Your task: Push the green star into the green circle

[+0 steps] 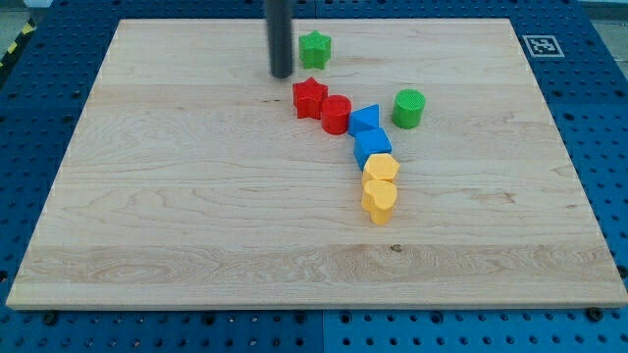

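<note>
The green star (315,48) sits near the view's top, at the centre from left to right. The green circle (408,108) stands lower and to the view's right of it, apart from it. My tip (282,74) rests on the board just left of and slightly below the green star, with a small gap between them. The rod rises straight up out of the view's top.
A red star (309,97) and red cylinder (336,114) touch, just below my tip. A blue triangle (364,120), blue block (372,146), yellow hexagon (381,170) and yellow heart (379,201) run down from them. The wooden board (147,196) sits on a blue pegboard.
</note>
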